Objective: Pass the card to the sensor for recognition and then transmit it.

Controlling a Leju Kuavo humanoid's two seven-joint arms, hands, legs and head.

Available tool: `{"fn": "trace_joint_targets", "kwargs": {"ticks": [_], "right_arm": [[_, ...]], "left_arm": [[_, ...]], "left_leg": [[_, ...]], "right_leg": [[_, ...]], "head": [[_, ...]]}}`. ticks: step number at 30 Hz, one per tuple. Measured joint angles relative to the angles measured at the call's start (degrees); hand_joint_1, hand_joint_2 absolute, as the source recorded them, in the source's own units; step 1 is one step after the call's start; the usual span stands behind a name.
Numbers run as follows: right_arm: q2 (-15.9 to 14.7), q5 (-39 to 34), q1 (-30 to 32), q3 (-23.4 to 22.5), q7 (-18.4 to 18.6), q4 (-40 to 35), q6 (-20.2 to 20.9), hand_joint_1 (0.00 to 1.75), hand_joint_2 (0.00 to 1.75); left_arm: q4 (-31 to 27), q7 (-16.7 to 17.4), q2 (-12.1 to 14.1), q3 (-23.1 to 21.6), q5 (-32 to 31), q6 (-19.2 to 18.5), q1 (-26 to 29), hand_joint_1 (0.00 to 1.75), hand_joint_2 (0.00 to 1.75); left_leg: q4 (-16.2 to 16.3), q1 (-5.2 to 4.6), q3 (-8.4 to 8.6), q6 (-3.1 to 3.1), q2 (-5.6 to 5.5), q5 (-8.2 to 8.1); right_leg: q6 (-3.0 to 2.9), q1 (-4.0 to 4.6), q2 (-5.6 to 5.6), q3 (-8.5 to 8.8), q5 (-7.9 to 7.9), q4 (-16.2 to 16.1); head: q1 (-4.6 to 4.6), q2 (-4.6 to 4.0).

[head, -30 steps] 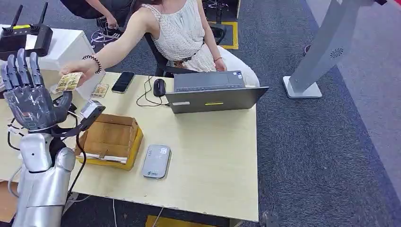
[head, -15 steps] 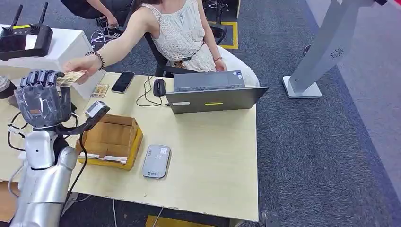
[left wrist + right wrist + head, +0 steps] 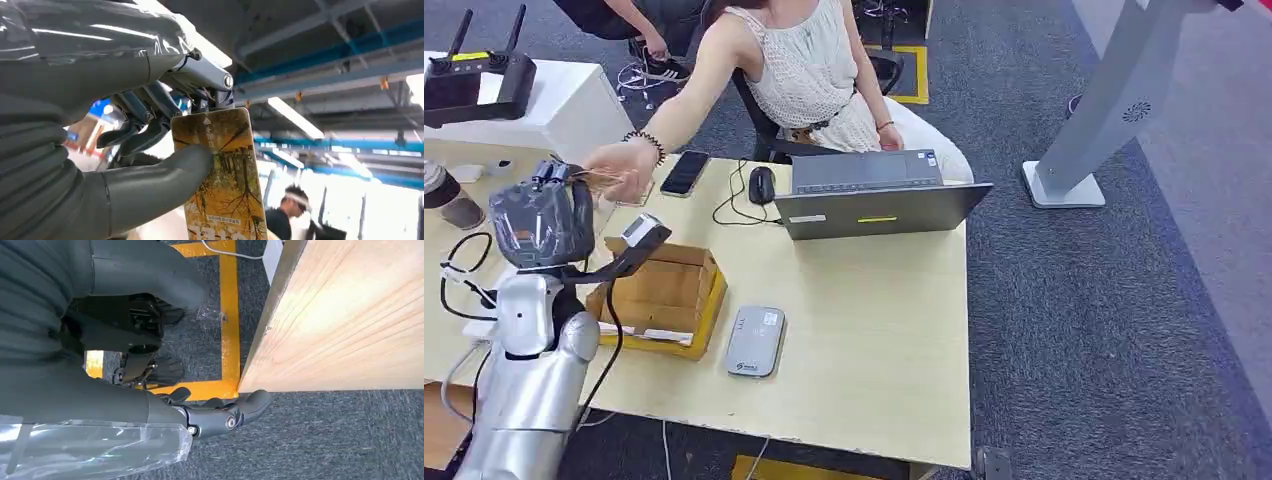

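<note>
My left hand (image 3: 542, 213) is raised over the table's left end and pinches a yellow card with a tree print (image 3: 225, 185) between thumb (image 3: 160, 175) and curled fingers. From the head, a thin edge of the card (image 3: 592, 178) sticks out toward a seated person's hand (image 3: 621, 168), which is right against it; I cannot tell whether it still touches. The grey card sensor (image 3: 755, 340) lies flat on the table's near part, to the right of my left arm. My right hand (image 3: 220, 417) hangs beside the table edge with nothing in it, fingers loosely apart.
An open cardboard box (image 3: 659, 290) sits between my left arm and the sensor. A laptop (image 3: 874, 195), mouse (image 3: 762, 185) and phone (image 3: 685, 172) lie at the table's (image 3: 874, 330) far side in front of the person. A white stand's base (image 3: 1064, 185) is on the carpet to the right.
My left hand went from spread open to closed around the card held out by the person, and shifted right. The person's arm came lower and closer.
</note>
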Motion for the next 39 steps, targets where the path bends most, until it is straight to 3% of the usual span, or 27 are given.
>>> {"fn": "trace_joint_targets", "kwargs": {"ticks": [10,17,24,39], "right_arm": [[0.48,-0.59,-0.01,0.42,0.42,0.02,-0.46,0.00,1.75],[0.48,-1.81,0.02,1.01,0.46,0.02,-0.63,0.00,1.75],[0.50,-2.71,0.13,1.31,0.78,-0.04,-1.29,0.00,1.75],[0.50,-3.17,0.57,1.31,1.33,-0.09,-1.68,0.00,1.75]], "left_arm": [[-0.63,0.90,-7.58,-10.95,-4.44,-3.72,5.81,1.75,1.75],[-1.03,3.08,-10.60,-17.70,-4.72,-11.24,7.85,1.75,1.75],[-1.03,10.13,-11.65,-22.18,-7.80,-18.78,9.15,1.75,1.75],[1.09,19.76,-12.37,-23.21,-10.01,-25.52,10.07,1.75,1.75]], "left_leg": [[0.03,-0.02,-0.04,0.01,0.00,-0.01],[0.03,0.00,-0.04,0.01,0.00,-0.01],[0.03,0.00,-0.05,0.01,0.00,-0.01],[0.03,0.00,-0.06,0.01,0.00,-0.01]], "right_leg": [[0.01,-0.01,0.00,-0.02,0.00,-0.03],[0.01,0.00,0.00,-0.02,0.00,-0.03],[0.01,0.00,-0.01,-0.02,0.00,-0.03],[0.01,0.00,-0.01,-0.02,0.00,-0.03]], "head": [[0.00,0.00],[0.00,0.00],[0.00,0.00],[0.00,0.00]]}}
